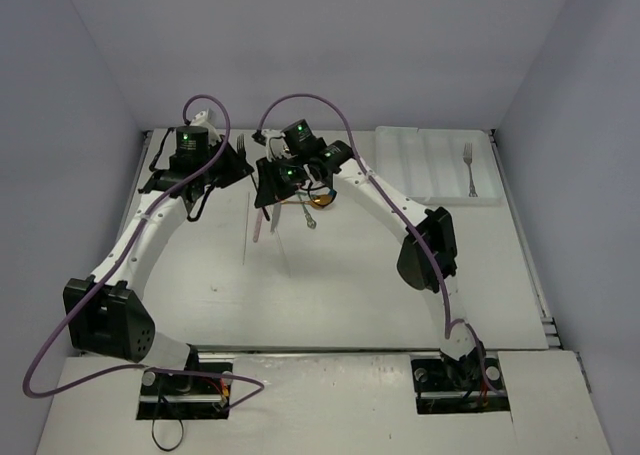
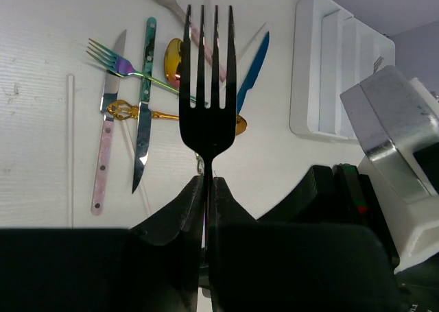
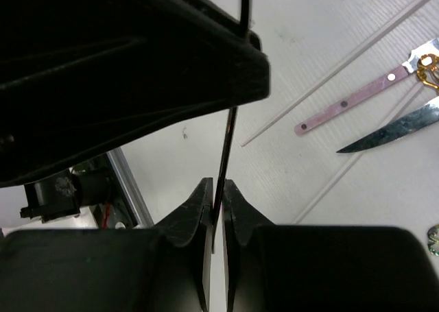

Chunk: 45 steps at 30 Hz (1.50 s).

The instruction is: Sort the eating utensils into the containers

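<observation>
Where utensils [image 2: 144, 106] lie, white table [image 1: 330, 285], lilac walls [image 1: 320, 45]

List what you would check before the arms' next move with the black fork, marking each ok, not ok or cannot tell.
1. The left gripper is shut on the black fork at its neck: ok.
2. The right gripper is shut on a thin dark shaft, apparently the fork's handle: ok.
3. The right grip is firm enough for the left to let go: cannot tell.
4. The white tray is unobstructed in the top view: ok.
5. A fork slot is identifiable, since a silver fork lies in the tray's rightmost compartment: ok.
</observation>
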Each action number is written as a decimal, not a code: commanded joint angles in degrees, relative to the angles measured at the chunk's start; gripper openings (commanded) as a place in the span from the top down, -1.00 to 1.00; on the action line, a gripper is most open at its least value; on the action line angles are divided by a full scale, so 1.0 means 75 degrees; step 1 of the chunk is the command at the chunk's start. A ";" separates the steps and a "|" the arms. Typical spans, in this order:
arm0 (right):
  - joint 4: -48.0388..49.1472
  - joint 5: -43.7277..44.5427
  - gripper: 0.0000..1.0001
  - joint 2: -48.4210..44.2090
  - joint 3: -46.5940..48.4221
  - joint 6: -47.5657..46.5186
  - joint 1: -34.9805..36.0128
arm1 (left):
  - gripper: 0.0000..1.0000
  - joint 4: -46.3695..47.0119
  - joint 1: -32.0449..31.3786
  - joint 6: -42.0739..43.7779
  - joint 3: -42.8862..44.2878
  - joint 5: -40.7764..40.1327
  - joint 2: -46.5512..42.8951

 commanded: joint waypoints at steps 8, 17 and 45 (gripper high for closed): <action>0.0379 -0.0017 1.00 -0.0726 -0.0181 -0.0074 -0.0043 | -0.82 0.0646 -0.0017 0.0046 0.0020 0.0286 -0.0289; 0.0312 0.0282 1.00 -0.1971 -0.1714 -0.0762 -0.2536 | -0.83 -0.0017 0.0169 0.1294 0.0200 0.0330 -0.0957; -0.1039 0.3587 1.00 0.0054 -0.0468 -0.5364 -0.7460 | -0.83 -0.0183 0.0178 0.2750 0.0087 -0.0311 -0.1005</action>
